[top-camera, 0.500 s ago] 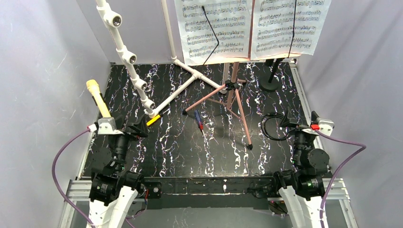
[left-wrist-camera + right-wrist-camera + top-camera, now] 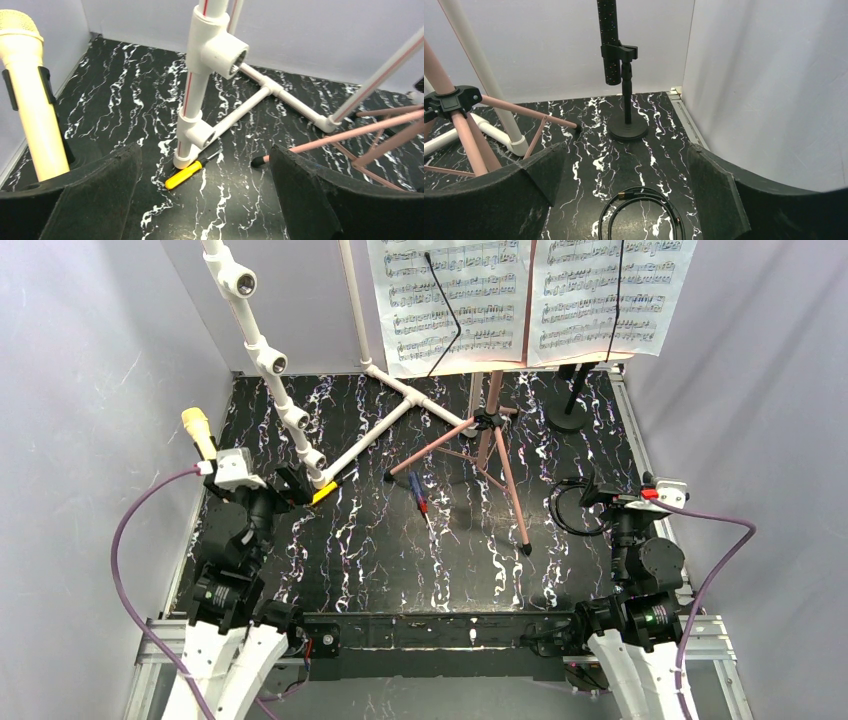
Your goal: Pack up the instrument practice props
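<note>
Two white sheet-music pages hang on a pink board whose edge shows between them, on copper tripod legs. By the left wall stands the yellow microphone, upright in a black clip, just left of my left gripper. That gripper is open and holds nothing. A black microphone is clipped to a round-based pole at the back right. My right gripper is open and empty in front of it.
A white pipe frame rises from the mat, with a yellow-handled screwdriver at its foot. A red-and-blue screwdriver lies mid-mat. A coiled black cable lies under my right gripper. Grey walls close in on three sides.
My left arm has reached farther back and now covers the lower part of the yellow microphone. The right wrist has shifted slightly back and left. Both grippers stay open.
</note>
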Motion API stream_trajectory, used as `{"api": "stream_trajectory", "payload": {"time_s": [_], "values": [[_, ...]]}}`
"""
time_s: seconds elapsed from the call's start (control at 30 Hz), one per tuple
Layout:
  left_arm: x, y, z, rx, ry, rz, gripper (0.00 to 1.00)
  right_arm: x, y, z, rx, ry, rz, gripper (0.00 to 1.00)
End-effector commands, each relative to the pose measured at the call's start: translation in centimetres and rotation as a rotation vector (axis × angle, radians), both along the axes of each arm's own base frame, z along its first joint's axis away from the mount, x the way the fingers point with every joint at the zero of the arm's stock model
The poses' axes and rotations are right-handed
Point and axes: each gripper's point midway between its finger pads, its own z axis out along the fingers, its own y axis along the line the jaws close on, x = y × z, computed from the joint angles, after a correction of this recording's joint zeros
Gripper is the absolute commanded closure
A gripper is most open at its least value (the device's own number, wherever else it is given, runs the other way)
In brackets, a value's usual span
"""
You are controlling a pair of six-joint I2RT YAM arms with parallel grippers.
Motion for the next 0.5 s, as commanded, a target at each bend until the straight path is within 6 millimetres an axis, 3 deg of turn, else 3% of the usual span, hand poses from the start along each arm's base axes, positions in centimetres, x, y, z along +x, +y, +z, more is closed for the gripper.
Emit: {"api": "stream_trajectory", "payload": {"time_s": [0.0, 0.2, 0.47], "values": [[1.7, 1.9, 0.7, 0.0, 0.045, 0.137, 0.02, -0.3, 0.4, 1.7, 0.022, -0.047, 0.022, 0.01], [5.4, 1.3, 0.2, 0.025, 0.098, 0.155, 0.02, -0.6, 0.9, 1.9, 0.026, -0.063, 0.048, 0.01], [9.9, 0.7, 1.7, 0.082, 0.02, 0.165, 0.02, -0.9, 1.1, 2.2, 0.028, -0.081, 0.06, 0.01]]}}
